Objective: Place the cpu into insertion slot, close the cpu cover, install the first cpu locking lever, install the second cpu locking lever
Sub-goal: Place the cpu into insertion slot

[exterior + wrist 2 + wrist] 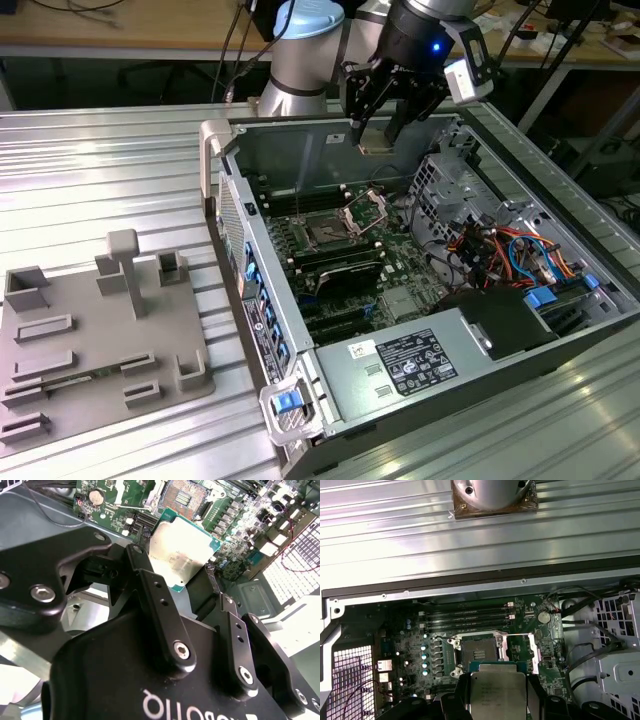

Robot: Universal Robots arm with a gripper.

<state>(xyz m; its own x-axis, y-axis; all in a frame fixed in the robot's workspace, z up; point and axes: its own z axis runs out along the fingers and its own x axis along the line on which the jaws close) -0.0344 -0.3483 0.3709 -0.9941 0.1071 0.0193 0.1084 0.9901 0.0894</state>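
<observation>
Above the open computer case [290, 150], the cpu [182, 550] is held clamped flat in the jaws of the gripper [377, 135]. Inside the case, the insertion slot [478, 652] is left unoccupied, with the cpu cover [519, 652] raised open beside it. One chip edge is cut off in the first wrist view. Memory slots [467, 620] are mounted beside the socket.
</observation>
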